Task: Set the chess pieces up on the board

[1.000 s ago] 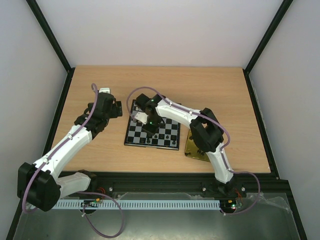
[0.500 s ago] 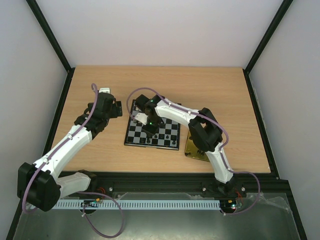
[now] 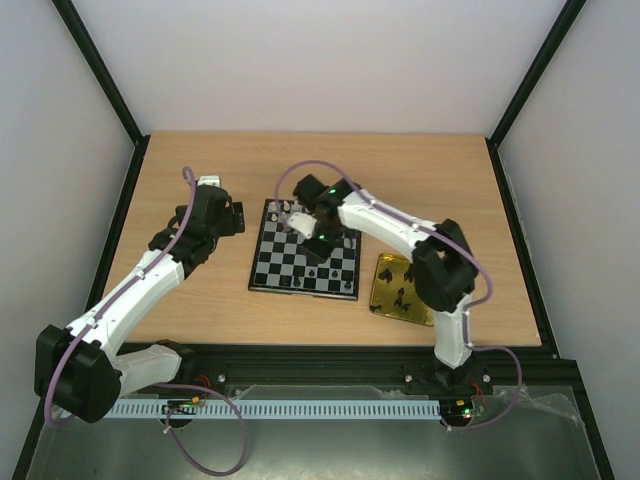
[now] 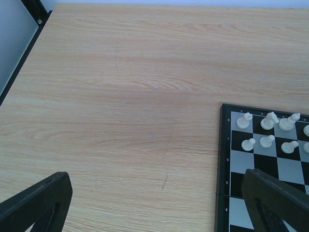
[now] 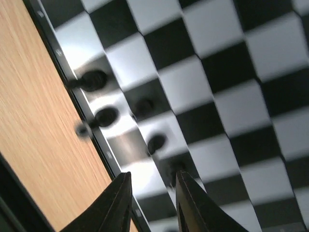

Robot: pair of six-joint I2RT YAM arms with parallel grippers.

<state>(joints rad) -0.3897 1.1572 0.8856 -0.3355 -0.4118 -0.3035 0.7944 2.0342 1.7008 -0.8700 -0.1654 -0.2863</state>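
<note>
The board (image 3: 275, 262) lies flat in the middle of the table. Several white chess pieces (image 4: 266, 130) stand on its two far rows, and several black chess pieces (image 5: 106, 116) stand along its near edge. My right gripper (image 5: 152, 195) hovers over the board's near squares, open by a narrow gap with nothing between its fingers. One black piece (image 5: 175, 170) sits just off the tip of the right-hand finger. In the top view the right gripper (image 3: 318, 250) is above the board's middle. My left gripper (image 4: 157, 208) is wide open over bare wood, left of the board's rim (image 4: 223, 169).
A shiny gold tray (image 3: 385, 275) with a few black pieces (image 3: 402, 296) lies right of the board, next to the right arm's elbow. Black frame rails border the table on the left and right.
The right gripper's jaws have parted. The right arm has swung back and to the right, uncovering the gold tray. The left arm has not moved.
</note>
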